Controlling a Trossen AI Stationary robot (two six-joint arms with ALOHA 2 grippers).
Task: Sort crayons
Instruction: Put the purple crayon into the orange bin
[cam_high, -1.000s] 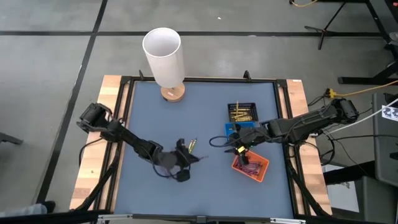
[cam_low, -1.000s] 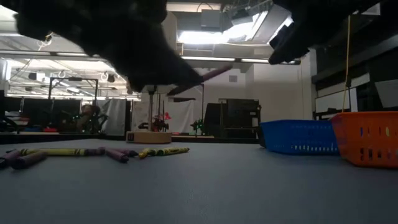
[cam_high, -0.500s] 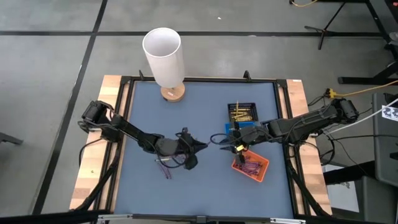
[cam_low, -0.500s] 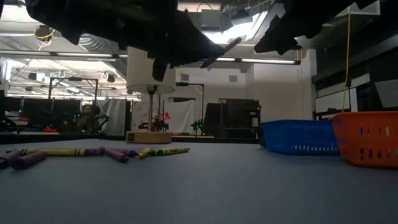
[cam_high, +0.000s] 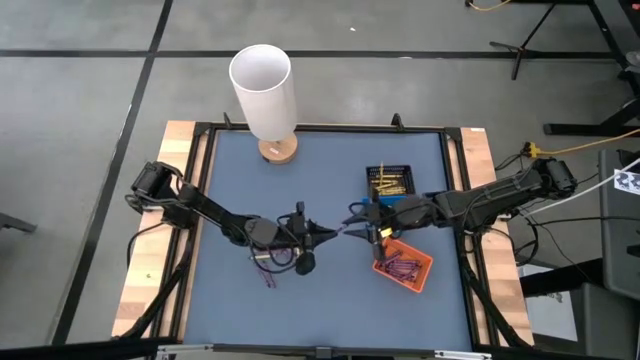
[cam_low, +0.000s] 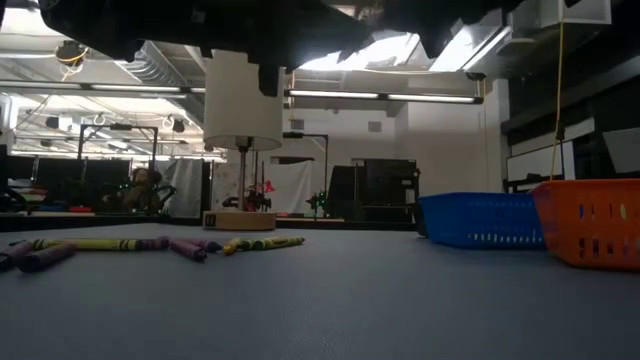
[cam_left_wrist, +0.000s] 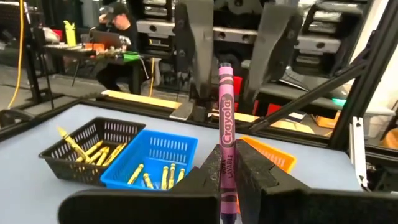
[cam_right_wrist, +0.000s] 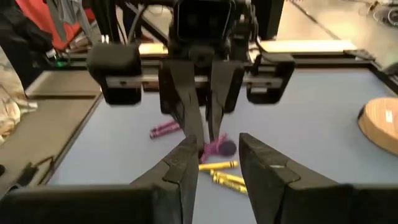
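My left gripper (cam_high: 322, 236) hangs over the table's middle, shut on a magenta crayon (cam_left_wrist: 226, 118) that juts out past its fingers toward my right gripper (cam_high: 352, 228). My right gripper is open; its two fingers (cam_right_wrist: 186, 158) stand on either side of the crayon's free end (cam_right_wrist: 219, 148), and no touch shows. Loose purple crayons (cam_high: 265, 271) and yellow crayons (cam_low: 262, 243) lie flat on the mat below and left of the grippers. The orange tray (cam_high: 403, 266) holds purple crayons. The black tray (cam_high: 390, 180) and blue tray (cam_left_wrist: 152, 163) hold yellow ones. My left gripper pinches the magenta crayon near its rear end (cam_left_wrist: 227, 177) between its two fingers. The fingers point level, from the table's left side, and the crayon runs along them and sticks out well past their tips. The crayon is lifted clear of the mat.
A white cylinder on a round wooden base (cam_high: 264, 88) stands at the far edge of the mat, a little left of centre. The three trays sit under and beside my right arm (cam_high: 480, 200). A black frame (cam_high: 205, 190) borders the mat. A person sits in the room beyond the table.
My left gripper has risen from the loose crayons and gone toward the table's right, tipping from a slant to level. The magenta crayon has come up with it and now points at my right gripper. My right gripper has lifted a little and tipped up toward level.
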